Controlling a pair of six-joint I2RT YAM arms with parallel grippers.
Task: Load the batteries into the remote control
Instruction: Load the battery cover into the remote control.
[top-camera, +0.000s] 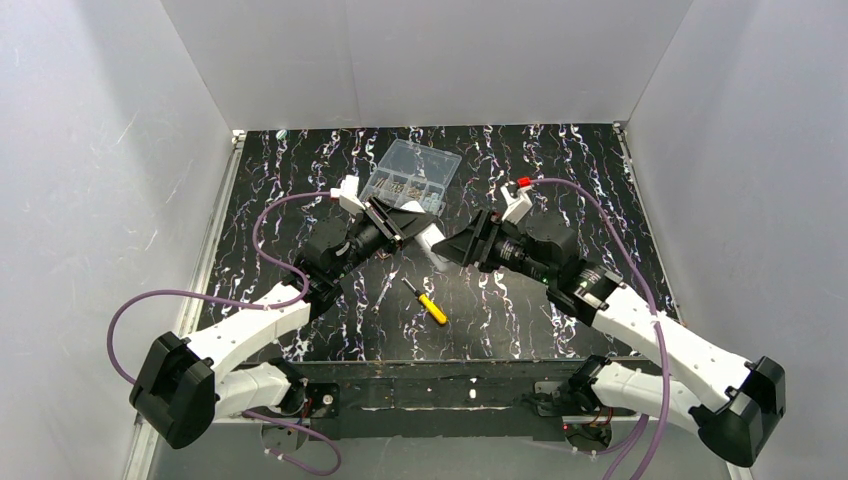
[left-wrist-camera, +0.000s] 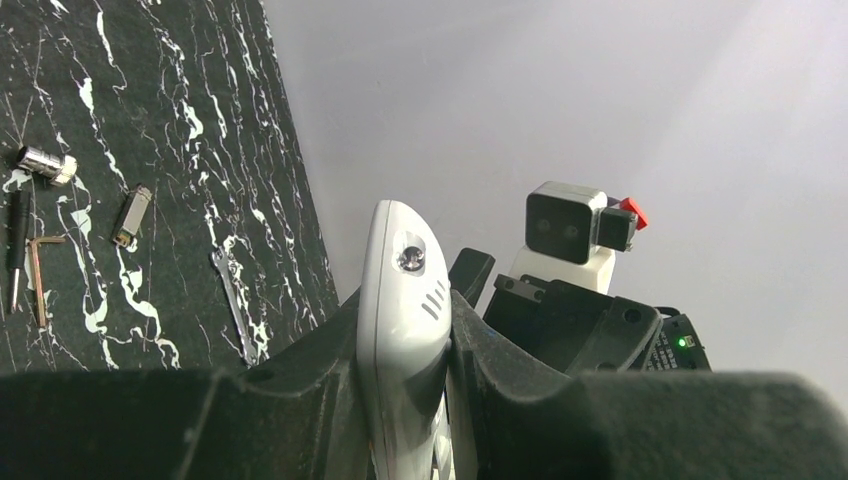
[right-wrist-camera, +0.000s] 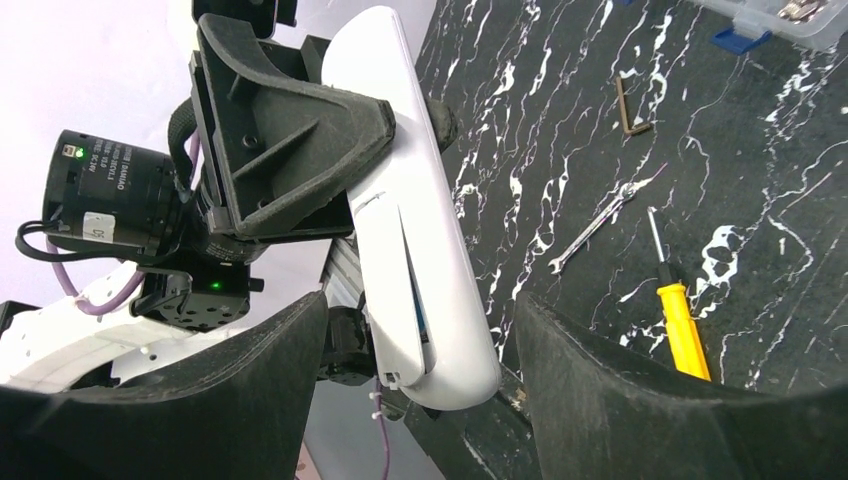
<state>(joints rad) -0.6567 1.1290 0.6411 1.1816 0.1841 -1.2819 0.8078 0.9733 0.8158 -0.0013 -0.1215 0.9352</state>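
My left gripper (top-camera: 405, 228) (left-wrist-camera: 405, 330) is shut on the remote control (top-camera: 432, 243) (left-wrist-camera: 400, 270), a slim white bar held on edge above the table. In the right wrist view its rounded end (right-wrist-camera: 440, 300) hangs between the fingers of my right gripper (top-camera: 455, 248) (right-wrist-camera: 420, 310). That gripper is open, with a gap on each side of the bar. The back cover (right-wrist-camera: 385, 280) stands slightly ajar. A thin sliver of blue (right-wrist-camera: 420, 318) shows in the slit. The batteries are otherwise hidden.
A clear plastic compartment box (top-camera: 410, 175) stands at the back of the black marbled table (top-camera: 540, 170). A yellow-handled screwdriver (top-camera: 430, 303) (right-wrist-camera: 683, 325) lies in front of the grippers. A small wrench (right-wrist-camera: 600, 225) (left-wrist-camera: 235, 305), a hex key (right-wrist-camera: 630, 110) (left-wrist-camera: 38, 275) and small metal parts (left-wrist-camera: 132, 215) lie about.
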